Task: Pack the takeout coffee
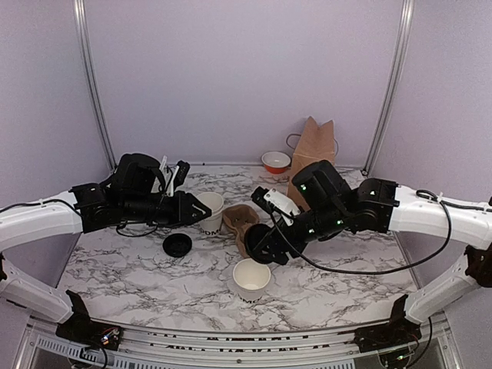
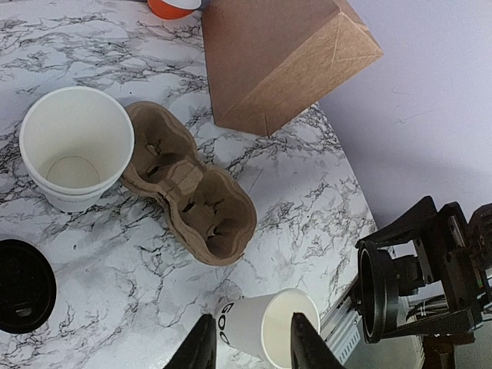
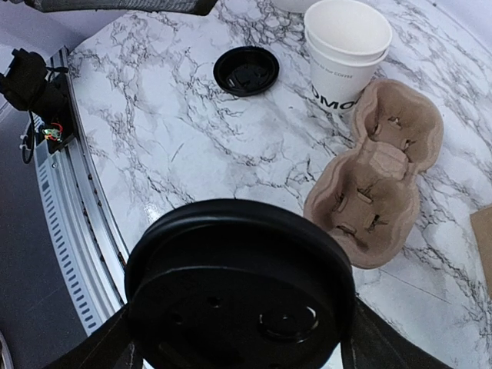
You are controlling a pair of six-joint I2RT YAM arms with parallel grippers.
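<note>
**A:** What is nearest to the arms?

**B:** The near cup (image 1: 251, 278), white with dark letters. It stands on the table (image 1: 138, 284) close to the front edge. It has no lid and I see no coffee inside. I take it for the coffee to pack.

**A:** And the right gripper?

**B:** The right gripper (image 1: 265, 240) is clamped on a black lid (image 3: 238, 284), one finger at each side of the rim. The lid hangs near this cup, higher and to its right. It is tilted and does not touch the cup.

**A:** Which step is this?

**B:** I judge it is the closing of the cup; the packing is not yet begun. The next move needs the lid level and centred over the rim, then an even press, because a paper cup can tip or bend.

**A:** What lies behind?

**B:** A loose lid (image 1: 177, 245) lies flat at the left. The carrier (image 1: 240, 221) is in the middle, and both pockets hold nothing. Just left of it stands the far cup (image 1: 211, 214), also without a lid. The left gripper (image 2: 252, 330) is beside that cup, with its fingers apart and nothing held. Farthest stands the bag (image 1: 311, 150), with a bowl (image 1: 275, 161) beside it.

**A:** And after the lid?

**B:** Probably the cup goes into a carrier pocket.
</note>
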